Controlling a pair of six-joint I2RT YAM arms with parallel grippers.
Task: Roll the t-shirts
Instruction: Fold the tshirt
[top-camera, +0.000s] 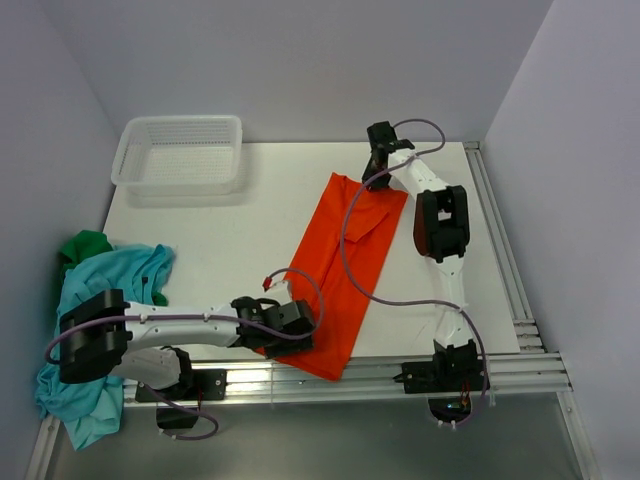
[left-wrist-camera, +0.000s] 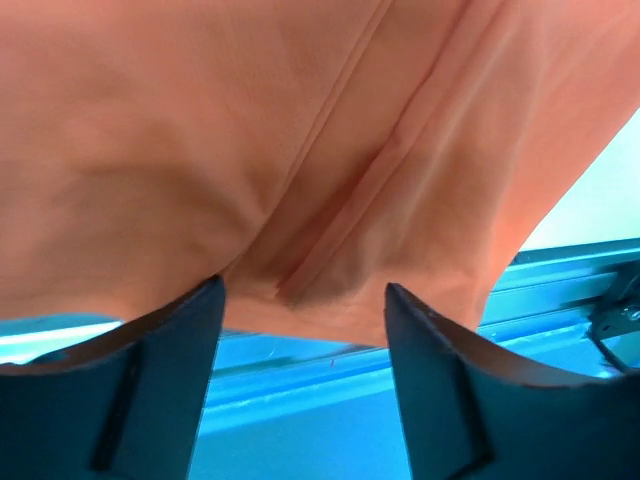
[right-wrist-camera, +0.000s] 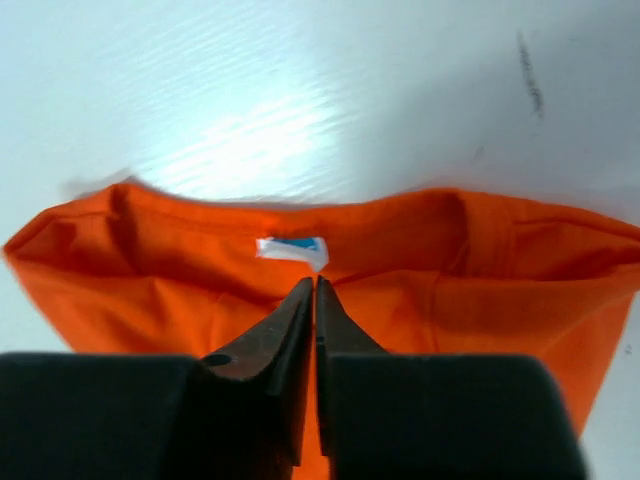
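An orange-red t-shirt (top-camera: 345, 270), folded into a long strip, lies slanting across the table from far right to near middle. My left gripper (top-camera: 298, 326) is at its near hem (left-wrist-camera: 300, 290) and open; the fingers (left-wrist-camera: 190, 330) stand wide apart, with the hem just at their tips. At the far collar end my right gripper (top-camera: 377, 163) has its jaws pressed together at the collar (right-wrist-camera: 300, 215), just below the white label (right-wrist-camera: 292, 249). Creases run to its tips (right-wrist-camera: 316, 282). A teal-blue t-shirt (top-camera: 100, 300) and a dark green one (top-camera: 85, 246) lie heaped at the left edge.
A white mesh basket (top-camera: 180, 150) stands at the far left corner. Metal rails (top-camera: 400, 370) run along the near edge and the right side (top-camera: 500, 250). Grey walls close in the table on three sides.
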